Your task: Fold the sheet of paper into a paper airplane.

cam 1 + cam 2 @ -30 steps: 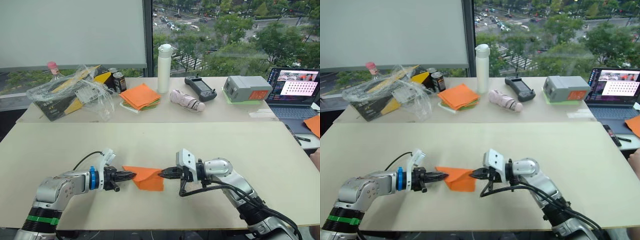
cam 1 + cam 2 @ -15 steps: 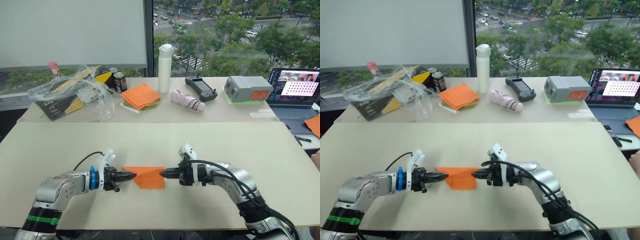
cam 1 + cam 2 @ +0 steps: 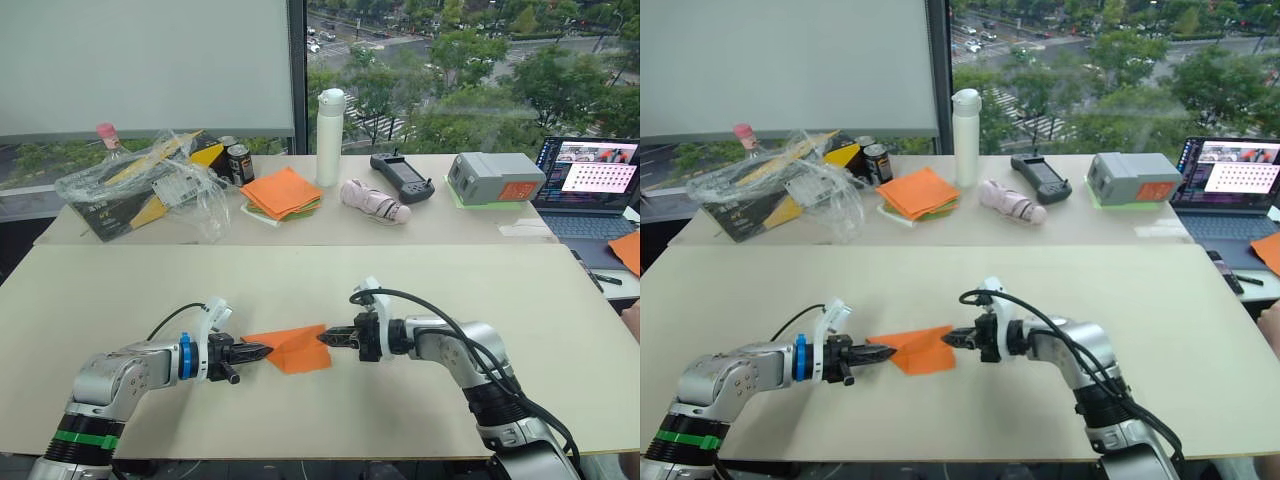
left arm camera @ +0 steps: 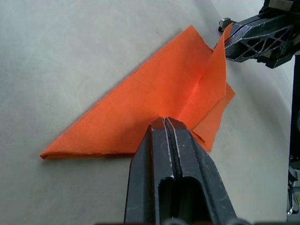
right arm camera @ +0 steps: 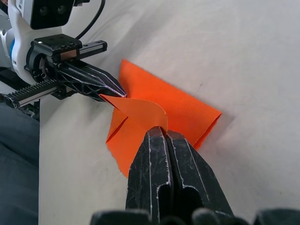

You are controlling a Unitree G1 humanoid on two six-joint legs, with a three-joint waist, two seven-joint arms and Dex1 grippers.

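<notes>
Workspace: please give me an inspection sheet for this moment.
Surface: pale table, bare around the work.
Job's things: sheet of paper, creased, one flap raised.
Clutter: far table holds pile of sheets, white bottle, plastic bag, laptop.
Grippers: left pincer and right pincer each shut on opposite paper ends.
Cables: black cable loops over right arm.
Surroundings: window, trees outside.

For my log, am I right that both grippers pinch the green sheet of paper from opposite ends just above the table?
Not quite: the sheet of paper is orange, not green, as the left eye view shows. The left gripper and right gripper do pinch it from opposite ends just above the table.
</notes>
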